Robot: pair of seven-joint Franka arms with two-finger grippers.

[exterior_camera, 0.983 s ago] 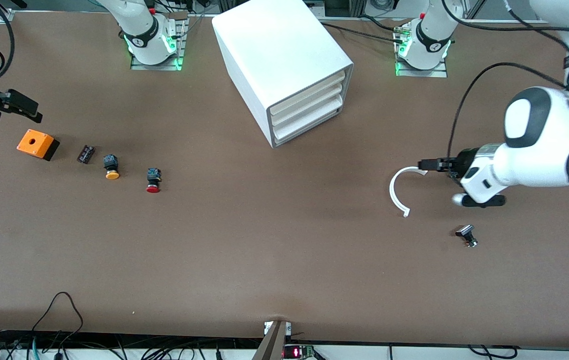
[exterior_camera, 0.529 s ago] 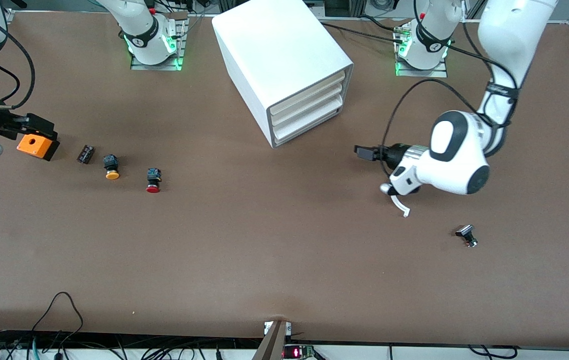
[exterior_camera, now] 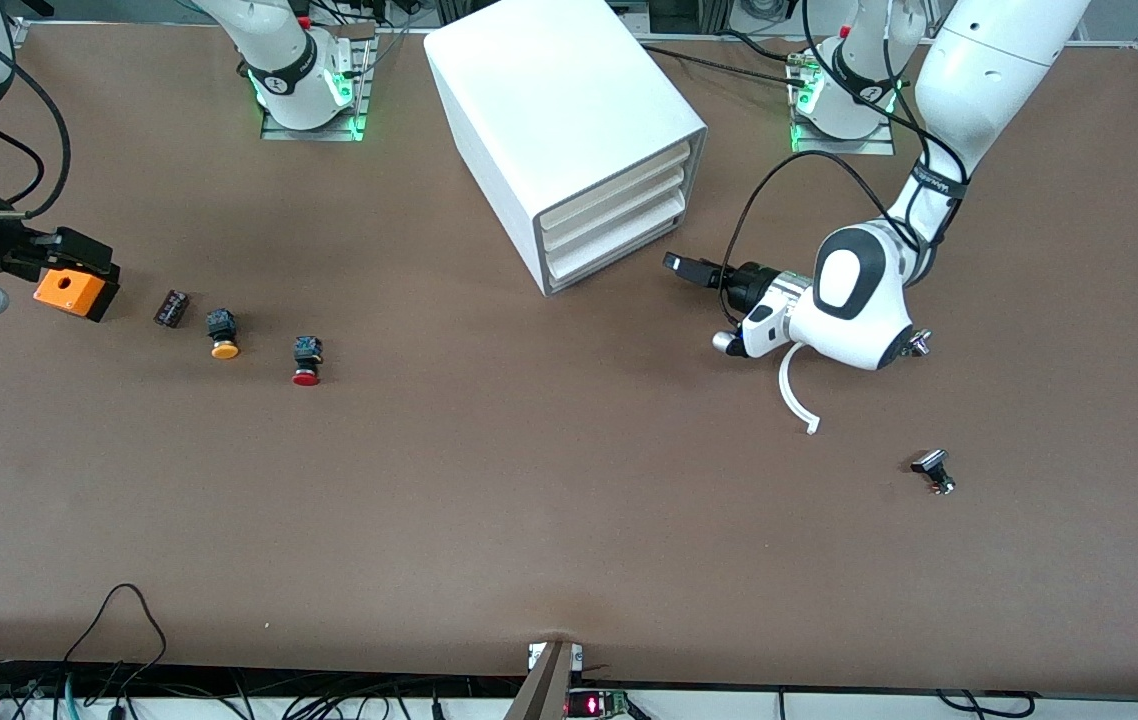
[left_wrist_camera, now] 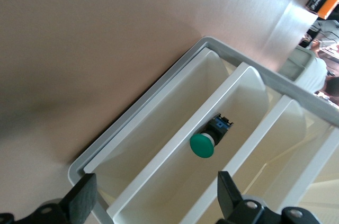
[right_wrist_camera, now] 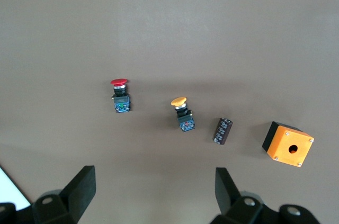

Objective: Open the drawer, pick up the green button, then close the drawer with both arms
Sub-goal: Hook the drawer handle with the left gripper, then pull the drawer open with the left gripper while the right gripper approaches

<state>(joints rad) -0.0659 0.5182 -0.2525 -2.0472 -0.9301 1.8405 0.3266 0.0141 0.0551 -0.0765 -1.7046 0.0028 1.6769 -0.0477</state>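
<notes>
The white cabinet (exterior_camera: 569, 120) stands between the arm bases, its three drawers pushed in, the lowest drawer (exterior_camera: 619, 243) next to the table. In the left wrist view the green-capped button (left_wrist_camera: 202, 145) lies in a white tray; I cannot tell for certain which drawer it is. My left gripper (exterior_camera: 684, 268) (left_wrist_camera: 154, 200) hovers open in front of the drawers, a short gap away, holding nothing. At the right arm's end of the table my right gripper (exterior_camera: 79, 262) (right_wrist_camera: 153, 187) hangs open and empty over the orange box (exterior_camera: 74, 290) (right_wrist_camera: 288, 144).
Beside the orange box lie a black cylinder (exterior_camera: 171, 307), a yellow-capped button (exterior_camera: 223, 335) and a red-capped button (exterior_camera: 306, 362). A white curved hook (exterior_camera: 794, 385) lies partly under the left arm. A small black part (exterior_camera: 932, 470) lies nearer the front camera.
The left arm has swung in from its end of the table until its gripper faces the drawers. The right gripper came in over the orange box, then held still.
</notes>
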